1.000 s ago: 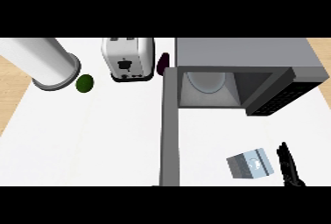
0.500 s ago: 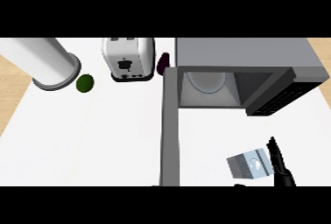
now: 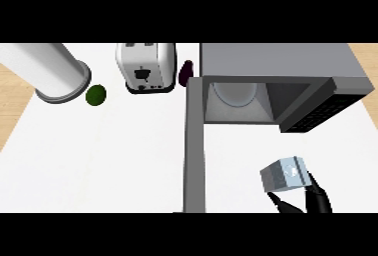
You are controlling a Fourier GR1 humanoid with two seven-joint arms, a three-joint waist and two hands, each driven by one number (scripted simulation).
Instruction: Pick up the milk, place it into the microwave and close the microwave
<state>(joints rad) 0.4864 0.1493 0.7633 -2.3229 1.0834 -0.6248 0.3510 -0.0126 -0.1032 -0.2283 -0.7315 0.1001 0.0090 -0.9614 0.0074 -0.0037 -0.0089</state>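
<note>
A steep downward look at a white kitchen counter [image 3: 96, 160]. Toward the lower right, the milk [image 3: 284, 174], a small grey-white carton with a pale label on its top face, sits tilted at an angle in front of the microwave and well to the right of its open door. The robot's right hand [image 3: 316, 199], black, comes up from the lower edge just below and to the right of the carton. One long finger runs up along the carton's right side and the thumb reaches toward its lower left corner, so the hand brackets the carton from underneath; whether the fingers actually press on it or the carton rests on the counter cannot be told. The left hand does not appear. The microwave [image 3: 280, 62], a grey box, occupies the upper right, its cavity open and showing a pale round turntable [image 3: 236, 94] inside, with a dark control panel [image 3: 321, 112] angled at its right. The microwave door [image 3: 194, 145] stands swung fully open, a long grey slab running straight down toward the lower edge. Left of the microwave stands a white toaster [image 3: 145, 67], with a dark purple object [image 3: 186, 73] partly hidden between the two. Farther left is a large white cylinder [image 3: 48, 72] lying at a slant, and just beside its base a small dark green round item [image 3: 96, 95].
</note>
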